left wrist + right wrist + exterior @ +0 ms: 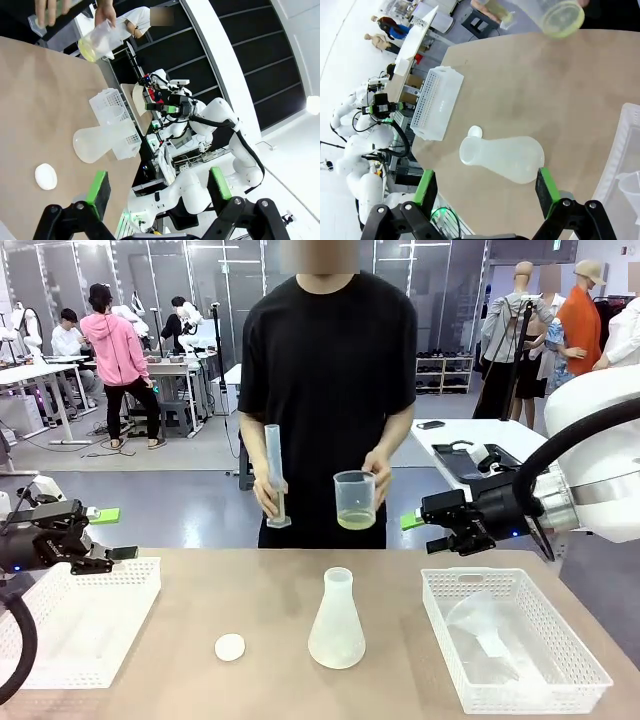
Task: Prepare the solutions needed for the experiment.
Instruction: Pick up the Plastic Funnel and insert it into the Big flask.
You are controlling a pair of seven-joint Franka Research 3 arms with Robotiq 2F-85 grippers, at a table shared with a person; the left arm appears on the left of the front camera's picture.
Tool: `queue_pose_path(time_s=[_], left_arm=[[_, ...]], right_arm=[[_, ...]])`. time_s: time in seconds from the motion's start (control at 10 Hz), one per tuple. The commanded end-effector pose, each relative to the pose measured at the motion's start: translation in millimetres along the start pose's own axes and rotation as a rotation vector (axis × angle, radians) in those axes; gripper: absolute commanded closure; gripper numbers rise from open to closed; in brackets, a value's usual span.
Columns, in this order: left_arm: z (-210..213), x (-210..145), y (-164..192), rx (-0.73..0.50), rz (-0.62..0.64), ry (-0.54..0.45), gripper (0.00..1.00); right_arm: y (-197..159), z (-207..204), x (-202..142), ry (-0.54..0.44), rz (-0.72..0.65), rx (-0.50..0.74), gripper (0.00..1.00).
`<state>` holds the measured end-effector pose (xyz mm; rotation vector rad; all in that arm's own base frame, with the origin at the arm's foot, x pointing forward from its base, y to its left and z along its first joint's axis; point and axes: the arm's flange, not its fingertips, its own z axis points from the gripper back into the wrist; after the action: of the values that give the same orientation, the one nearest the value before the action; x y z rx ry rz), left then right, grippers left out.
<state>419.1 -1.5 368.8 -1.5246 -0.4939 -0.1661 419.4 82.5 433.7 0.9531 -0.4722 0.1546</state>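
Observation:
The solutions (355, 519) are a shallow pale yellow layer in a clear beaker (355, 498) that the person holds in one hand above the far table edge. Their other hand holds a tall graduated cylinder (275, 476) upright. The same liquid shows through the beaker's bottom as solutions (88, 49) and solutions (563, 19). A translucent conical flask (336, 623) stands mid-table, with a small white disc (230, 647) to its left. My left gripper (112, 535) hovers open over the left basket. My right gripper (420, 532) hangs open above the right basket's far edge. Both are well away from the flask.
A white mesh basket (90, 640) sits at the table's left. A second basket (575, 665) at the right holds a clear funnel (485, 630). The flask (502, 157) and disc (475, 131) lie ahead of my right fingers, flask (95, 142) ahead of my left.

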Motion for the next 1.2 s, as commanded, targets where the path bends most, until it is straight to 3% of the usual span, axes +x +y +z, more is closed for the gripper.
queue_pose_path(time_s=[0.0, 0.3, 0.4, 0.5, 1.0, 1.1], left_arm=[[0.5, 0.0, -0.2, 0.008, -0.004, 0.003, 0.0], [0.5, 0.0, -0.2, 0.008, -0.004, 0.003, 0.0], [0.5, 0.0, -0.2, 0.008, -0.004, 0.003, 0.0], [0.5, 0.0, -0.2, 0.008, -0.004, 0.003, 0.0], [0.5, 0.0, -0.2, 0.008, -0.004, 0.003, 0.0], [0.5, 0.0, -0.2, 0.008, -0.004, 0.003, 0.0]], right_arm=[[-1.9, -5.1, 17.8, 0.056, 0.012, -0.171, 0.0], [1.2, -8.7, 62.1, 0.251, 0.109, -0.424, 0.0], [-1.5, -11.7, 69.4, 0.275, 0.188, -0.429, 0.0], [-8.6, -10.2, 39.7, 0.174, 0.075, -0.34, 0.0], [-8.5, -11.6, 45.6, 0.193, 0.07, -0.362, 0.0], [-17.7, -6.6, 46.0, 0.282, 0.288, -0.389, 0.0]])
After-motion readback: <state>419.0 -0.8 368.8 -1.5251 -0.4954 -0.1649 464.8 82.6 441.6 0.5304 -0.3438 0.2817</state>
